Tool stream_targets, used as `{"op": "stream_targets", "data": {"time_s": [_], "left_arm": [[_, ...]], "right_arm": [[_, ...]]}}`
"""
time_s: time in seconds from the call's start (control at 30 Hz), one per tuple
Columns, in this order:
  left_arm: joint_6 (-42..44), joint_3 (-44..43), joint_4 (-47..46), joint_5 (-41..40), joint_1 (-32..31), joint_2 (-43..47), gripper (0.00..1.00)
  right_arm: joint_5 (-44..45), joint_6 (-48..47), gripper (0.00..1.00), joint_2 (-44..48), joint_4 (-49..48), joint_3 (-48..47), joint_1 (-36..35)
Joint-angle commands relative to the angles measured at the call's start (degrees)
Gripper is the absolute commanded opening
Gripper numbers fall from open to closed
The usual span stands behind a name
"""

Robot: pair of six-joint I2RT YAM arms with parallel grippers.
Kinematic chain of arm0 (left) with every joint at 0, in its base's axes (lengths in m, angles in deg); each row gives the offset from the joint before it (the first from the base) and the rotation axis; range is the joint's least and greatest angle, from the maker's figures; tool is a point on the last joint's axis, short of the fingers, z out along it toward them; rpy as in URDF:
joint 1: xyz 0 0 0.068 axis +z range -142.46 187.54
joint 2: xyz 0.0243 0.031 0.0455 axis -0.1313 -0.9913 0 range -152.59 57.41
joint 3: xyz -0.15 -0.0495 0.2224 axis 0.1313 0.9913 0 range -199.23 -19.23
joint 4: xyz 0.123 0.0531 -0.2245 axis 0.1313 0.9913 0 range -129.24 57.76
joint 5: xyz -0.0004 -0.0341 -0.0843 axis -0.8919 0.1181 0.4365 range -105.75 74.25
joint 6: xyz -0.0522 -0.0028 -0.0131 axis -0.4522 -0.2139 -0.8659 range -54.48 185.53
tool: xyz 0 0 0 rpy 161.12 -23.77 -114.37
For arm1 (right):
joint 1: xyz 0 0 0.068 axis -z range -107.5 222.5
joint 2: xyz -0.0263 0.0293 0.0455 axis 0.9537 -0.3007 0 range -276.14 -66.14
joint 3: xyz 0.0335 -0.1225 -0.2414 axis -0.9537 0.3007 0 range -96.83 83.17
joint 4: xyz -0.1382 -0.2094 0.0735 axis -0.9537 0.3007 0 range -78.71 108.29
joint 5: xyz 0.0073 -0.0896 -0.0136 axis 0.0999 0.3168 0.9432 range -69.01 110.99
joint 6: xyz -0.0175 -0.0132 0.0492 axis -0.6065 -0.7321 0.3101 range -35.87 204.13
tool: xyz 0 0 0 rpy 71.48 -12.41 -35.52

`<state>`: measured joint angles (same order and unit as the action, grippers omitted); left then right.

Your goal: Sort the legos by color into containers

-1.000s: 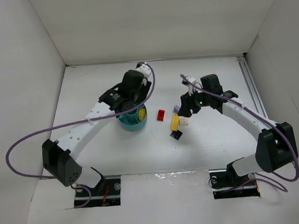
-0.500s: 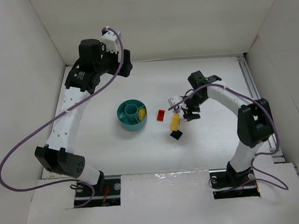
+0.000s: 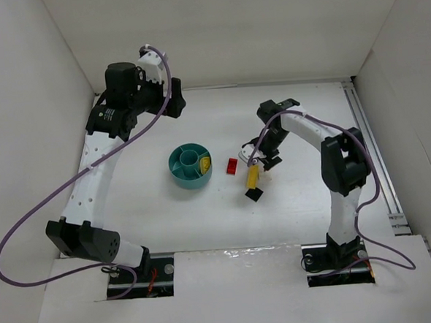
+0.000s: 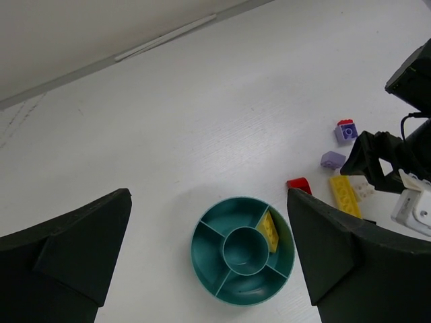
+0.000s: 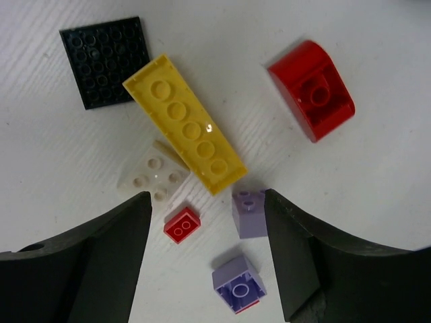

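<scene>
No readable text, label or number shows anywhere.

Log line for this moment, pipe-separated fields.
left gripper open, raised, empty | right gripper open over loose legos | dish holds one yellow brick

The dish (image 4: 193, 252) was plain teal all over, central cup included. A yellow brick (image 4: 269, 229) sat in its wedge at two o'clock. The table (image 5: 384, 40) was white. In the loose heap, the long brick (image 5: 188, 131) at the centre was yellow. The flat plate (image 5: 101, 60) at eleven o'clock was black, the curved brick (image 5: 312, 89) at two o'clock red, the angled brick (image 5: 151, 178) at eight o'clock white. At six o'clock lay a small red brick (image 5: 182, 224), a lavender brick (image 5: 249, 212), and a lavender cube (image 5: 239, 286) with a thin red edge.
</scene>
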<state>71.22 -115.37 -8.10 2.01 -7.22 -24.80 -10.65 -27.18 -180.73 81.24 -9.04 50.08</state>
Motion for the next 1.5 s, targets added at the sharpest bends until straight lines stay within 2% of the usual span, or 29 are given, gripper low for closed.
{"op": "stream_targets", "data": {"time_s": [0.0,0.27,0.7,1.2,1.33,1.37,1.47], "left_arm": [[0.99,0.78,-0.73,-1.24,0.35,1.97,1.0],[0.99,0.78,-0.73,-1.24,0.35,1.44,1.0],[1.51,0.25,0.33,-1.24,0.35,0.92,1.0],[1.51,-1.33,1.38,-0.09,0.35,-0.75,1.0],[1.51,-1.33,0.86,0.43,0.35,-1.28,1.0],[1.51,-0.72,0.86,0.43,0.35,-0.76,1.0],[0.03,1.12,-0.63,0.43,0.35,-0.05,1.0]], "right_arm": [[-3.78,-2.86,0.73,0.15,4.14,-3.41,-2.1],[-3.78,3.37,0.74,0.67,2.73,-0.09,-4.66],[-2.64,5.84,0.78,0.5,-8.69,7.21,-5.71],[0.79,5.75,0.78,-4.33,-11.33,5.46,-3.43],[1.32,4.52,0.7,-5.47,-11.33,5.46,-2.9],[1.32,4.52,0.62,-5.47,-11.33,5.46,-2.9],[1.32,4.52,0.49,-4.95,-11.33,5.98,-2.37]]}}
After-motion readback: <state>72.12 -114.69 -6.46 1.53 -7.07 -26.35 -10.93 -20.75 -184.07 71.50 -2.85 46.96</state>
